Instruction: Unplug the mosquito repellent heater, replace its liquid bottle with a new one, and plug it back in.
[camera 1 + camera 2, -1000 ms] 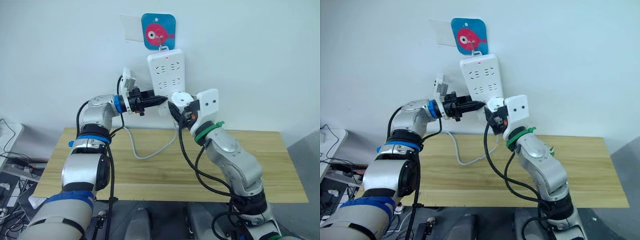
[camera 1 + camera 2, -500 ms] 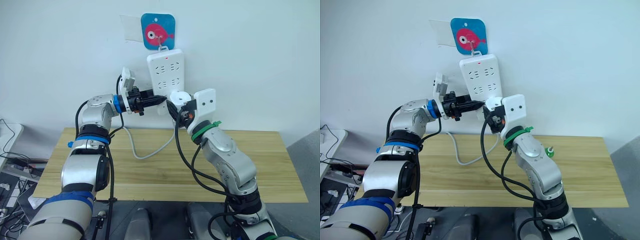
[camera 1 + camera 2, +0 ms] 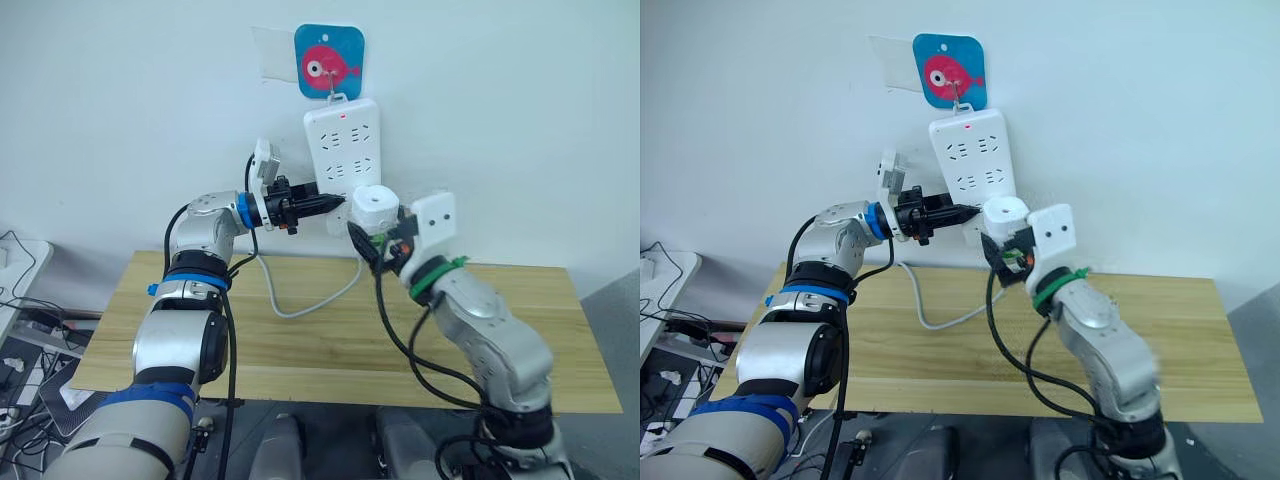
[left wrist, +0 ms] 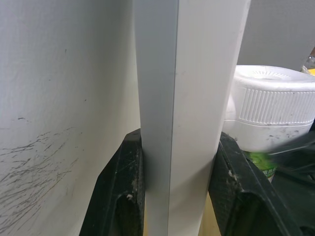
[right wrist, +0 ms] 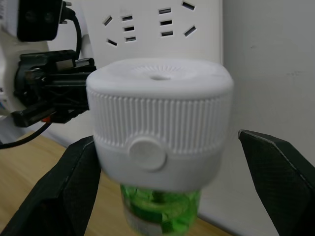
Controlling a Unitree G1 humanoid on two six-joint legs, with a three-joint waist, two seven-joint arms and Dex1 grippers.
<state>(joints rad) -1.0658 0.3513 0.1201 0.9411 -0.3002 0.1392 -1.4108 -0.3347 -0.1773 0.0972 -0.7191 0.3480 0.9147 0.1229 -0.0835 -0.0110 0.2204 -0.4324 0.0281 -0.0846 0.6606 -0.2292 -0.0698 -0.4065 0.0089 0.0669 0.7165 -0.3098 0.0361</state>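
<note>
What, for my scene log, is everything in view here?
Power strip: one, white, hanging on the wall above the table.
Fish sticker: one, teal with a pink fish, on the wall above the strip.
Heater: one, white, at the strip's lower end.
Bottle: one, green, under the heater.
Cable: one, white, looping from the strip down over the table.
Table: one, light wood, against the wall.
Left gripper: black, shut on the strip's edge.
Right gripper: black, open, a finger on either side of the heater.
</note>
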